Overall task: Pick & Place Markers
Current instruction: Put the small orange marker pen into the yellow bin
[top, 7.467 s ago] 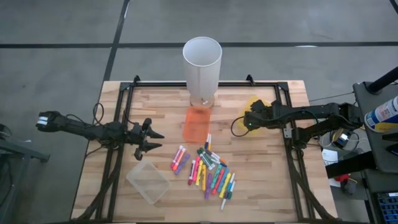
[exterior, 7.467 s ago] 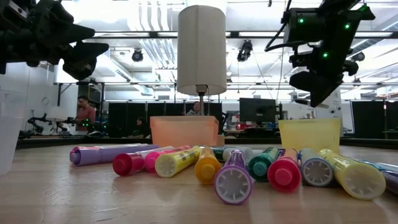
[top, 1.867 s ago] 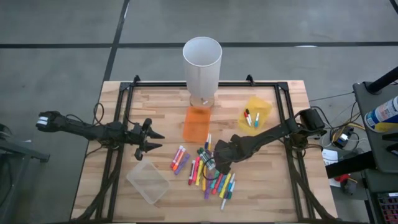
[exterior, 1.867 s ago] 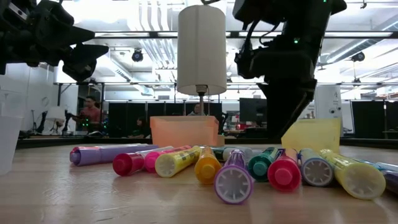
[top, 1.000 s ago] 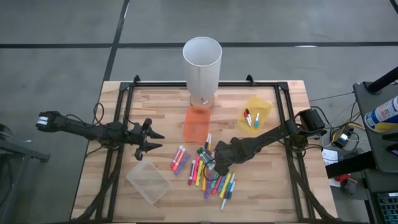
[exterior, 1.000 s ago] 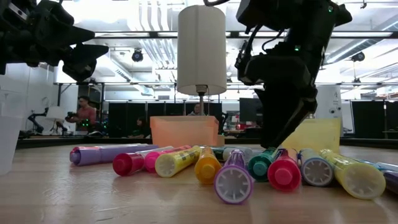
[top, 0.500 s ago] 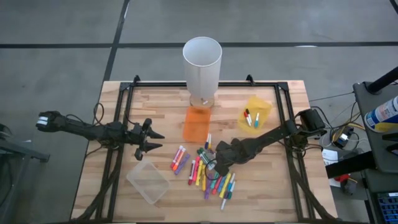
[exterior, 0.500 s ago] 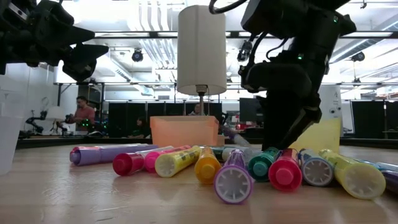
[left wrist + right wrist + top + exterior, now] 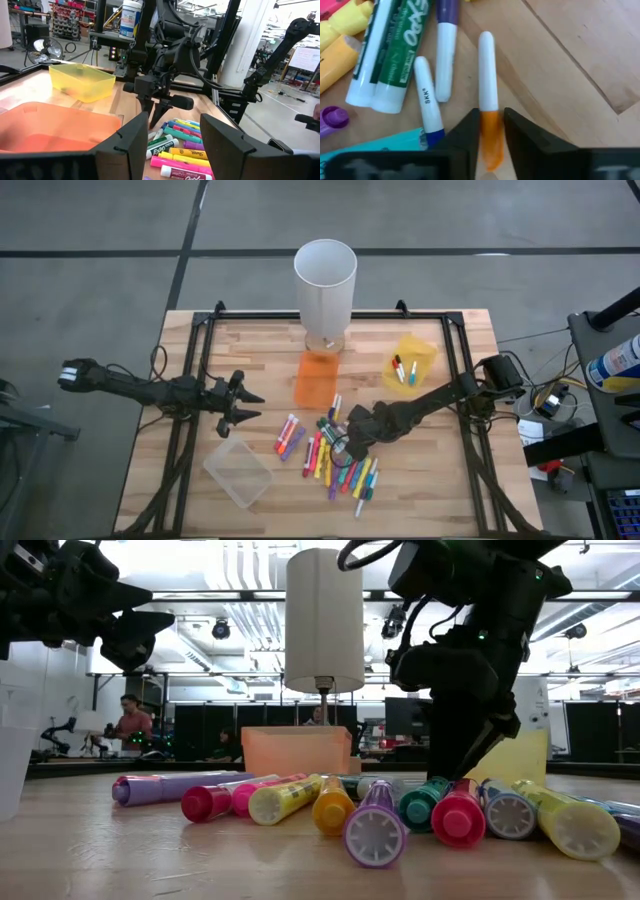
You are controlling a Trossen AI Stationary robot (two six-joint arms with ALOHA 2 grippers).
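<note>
Wooden bench (image 9: pixel 250 340): few markers (image 9: pixel 403 369) binned, most markers (image 9: pixel 335 455) loose. My right gripper (image 9: pixel 487 131) jaws pinch an orange marker (image 9: pixel 488 97); left gripper (image 9: pixel 243 406) jaws open.

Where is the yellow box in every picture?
High view: the yellow box sits on the table's right side, near the far edge.
Low view: right of the middle, partly behind a dark arm.
Left wrist view: beyond the orange box.
Right wrist view: not in it.
Shared landmark: the orange box.
</note>
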